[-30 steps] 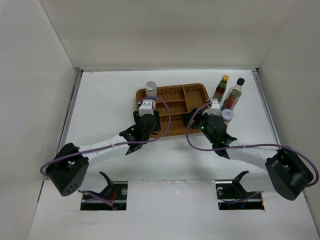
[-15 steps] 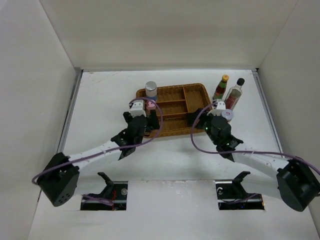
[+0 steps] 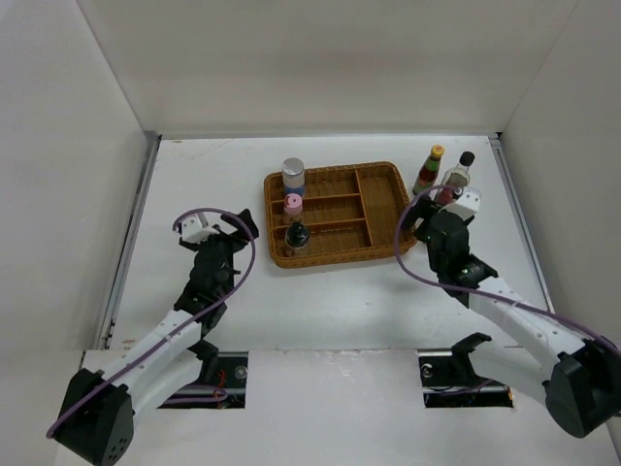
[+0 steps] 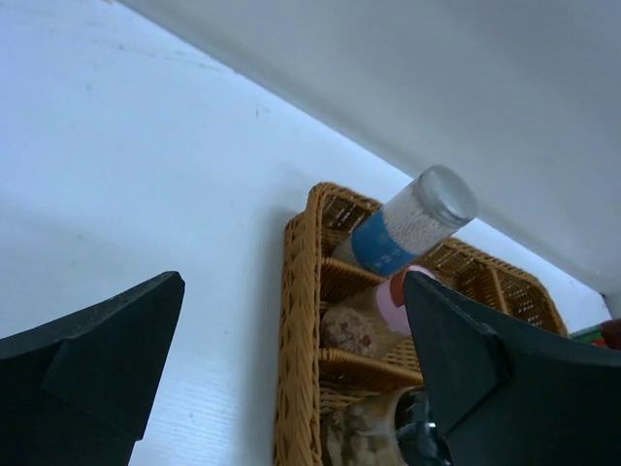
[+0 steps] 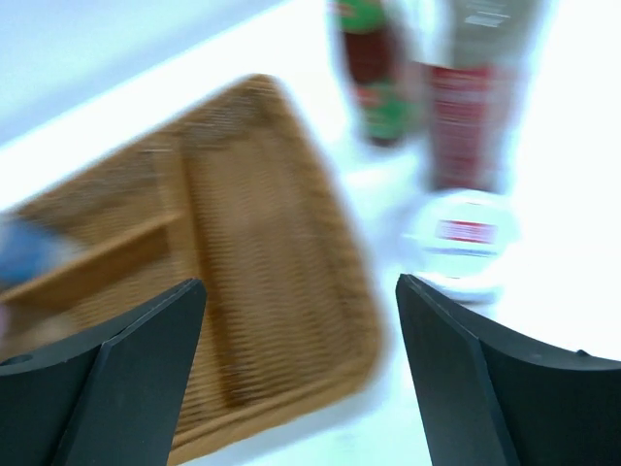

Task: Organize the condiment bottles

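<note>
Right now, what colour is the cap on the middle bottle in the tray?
Pink. The pink-capped bottle shows best in the top external view.

No lettering can actually be made out anywhere, tbh. A blue label is seen on the silver-capped bottle [image 4: 386, 243], but no print can be picked out on it. Red labels are carried by the tall clear bottle [image 5: 464, 116], the green bottle [image 5: 374, 73] and the short jar [image 5: 466, 236], all smeared past reading.

White table [image 3: 213, 165], wicker tray [image 3: 330, 259] toward its back, green bottle [image 3: 427, 177], tall clear bottle [image 3: 458, 177], short jar [image 5: 461, 238] beside tray
</note>
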Robot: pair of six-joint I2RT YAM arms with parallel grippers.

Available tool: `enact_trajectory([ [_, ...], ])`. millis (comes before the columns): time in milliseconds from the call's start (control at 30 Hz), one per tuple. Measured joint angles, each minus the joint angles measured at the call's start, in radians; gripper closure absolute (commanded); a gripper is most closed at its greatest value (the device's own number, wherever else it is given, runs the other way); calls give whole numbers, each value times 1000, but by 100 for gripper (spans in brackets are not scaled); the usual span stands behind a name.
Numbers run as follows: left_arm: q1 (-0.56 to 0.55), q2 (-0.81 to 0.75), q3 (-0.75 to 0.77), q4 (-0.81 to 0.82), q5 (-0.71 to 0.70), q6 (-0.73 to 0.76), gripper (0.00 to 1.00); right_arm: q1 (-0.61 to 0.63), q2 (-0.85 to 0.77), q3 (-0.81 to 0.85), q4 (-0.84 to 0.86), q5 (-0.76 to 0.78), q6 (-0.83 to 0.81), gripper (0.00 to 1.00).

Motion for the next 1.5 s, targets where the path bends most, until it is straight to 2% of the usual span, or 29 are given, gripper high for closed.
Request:
enact_trajectory([
  [133,8,82,-70,51,16,-40,0,-74,82,53,-120,92,-22,9],
  [267,40,110,-121,71,35,-66,0,-145,185,106,-170,129,-35,7],
  [400,45,104,-124,105,51,-81,0,-194,289,147,-192,106,-42,7],
  [567,45,104,-124,130,71,-92,0,-229,344,156,-197,34,-40,10],
  [700,45,112,-124,134,86,-99,0,-246,380,156,-192,-13,-28,21],
  [867,49,116,-124,137,101,-105,0,-260,421,161,-183,-32,-21,47],
  [967,52,124,-124,138,106,-108,0,-261,404,156,-192,-33,-18,49],
  [1100,52,128,-124,138,110,-110,0,-223,292,131,-249,12,-26,49],
  [1267,66,129,-124,138,118,-113,0,-95,163,164,-282,76,-48,50],
  [1367,72,129,-124,138,119,-114,0,-21,204,251,-272,77,-65,50],
  [1500,72,139,-124,141,121,-115,0,42,387,429,-210,-8,-87,51],
])
